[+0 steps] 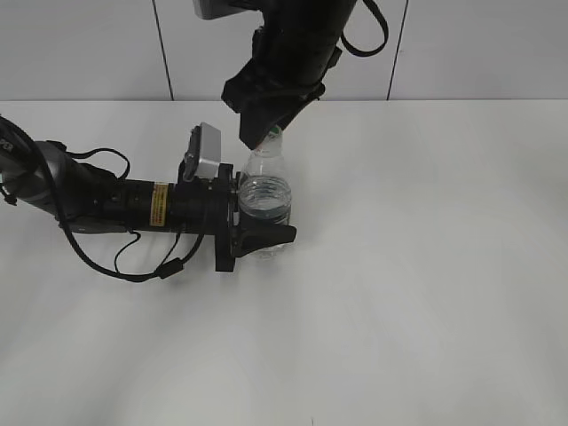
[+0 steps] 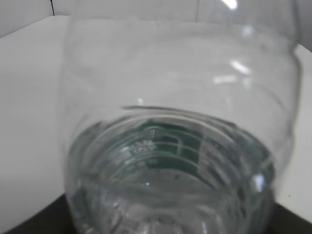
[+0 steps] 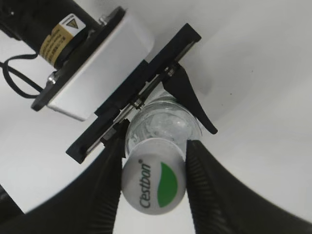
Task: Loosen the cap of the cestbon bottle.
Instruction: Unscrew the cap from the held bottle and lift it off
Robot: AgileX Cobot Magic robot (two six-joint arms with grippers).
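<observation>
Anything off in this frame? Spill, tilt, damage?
Nothing stands out. The bottle stands upright on the table, clamped by the left gripper. The right gripper brackets the cap from above. No spill visible.

Frame centre: left gripper [image 1: 263, 238] clasps the upright cestbon bottle [image 1: 265, 201]; right gripper [image 1: 266, 135] sits over its top.

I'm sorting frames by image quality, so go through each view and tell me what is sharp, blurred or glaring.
Exterior view: even, soft light, faint shadows, the cestbon bottle sharp in the left gripper. Left wrist view: bottle fills the frame, too close and blurred, with bright glints on the plastic. Right wrist view: the cap and its lettering crisp between the right gripper's dark fingers; white table nearly washed out.
</observation>
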